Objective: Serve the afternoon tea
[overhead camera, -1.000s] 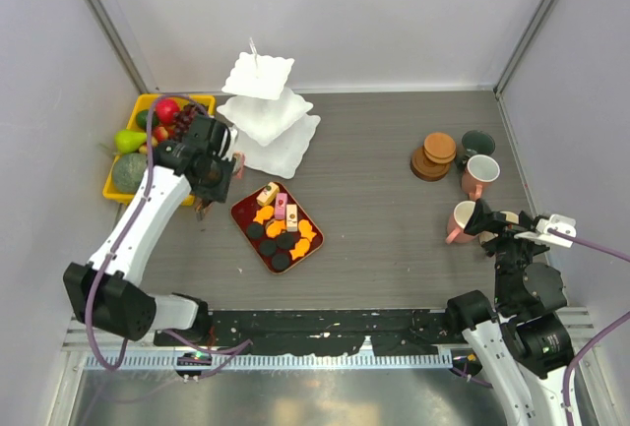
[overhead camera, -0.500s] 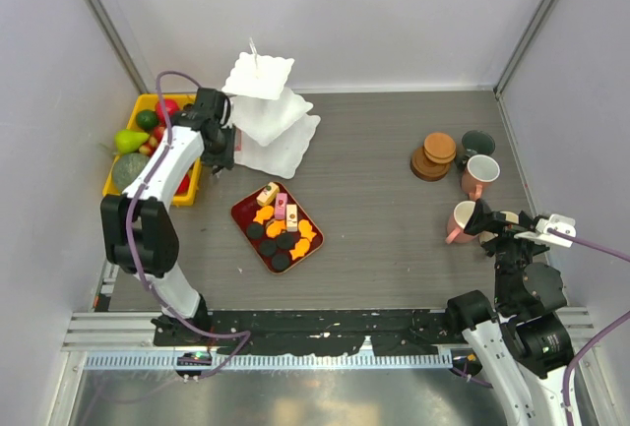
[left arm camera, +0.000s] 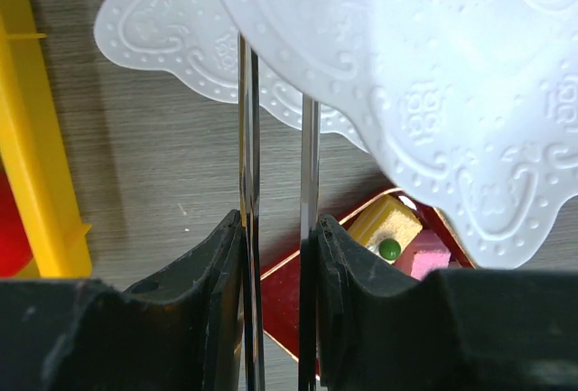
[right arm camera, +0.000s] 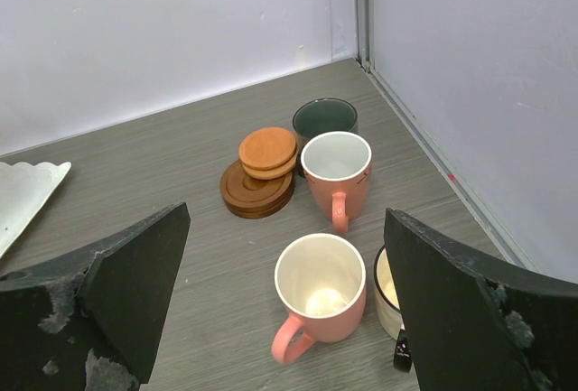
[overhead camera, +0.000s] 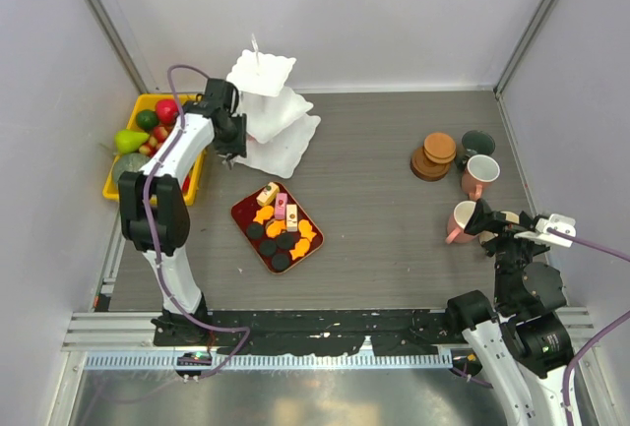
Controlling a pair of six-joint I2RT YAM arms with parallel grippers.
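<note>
Left fingers [left arm camera: 206, 287] tight on tongs [left arm camera: 246, 138]

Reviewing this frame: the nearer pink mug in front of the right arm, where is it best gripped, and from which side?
Probably the wall at the rim, from above, with one finger inside. The nearer pink mug stands upright, mouth open. Its handle points near-left and the beige mug crowds its right, so pinch the free left wall. The right gripper is open.
</note>
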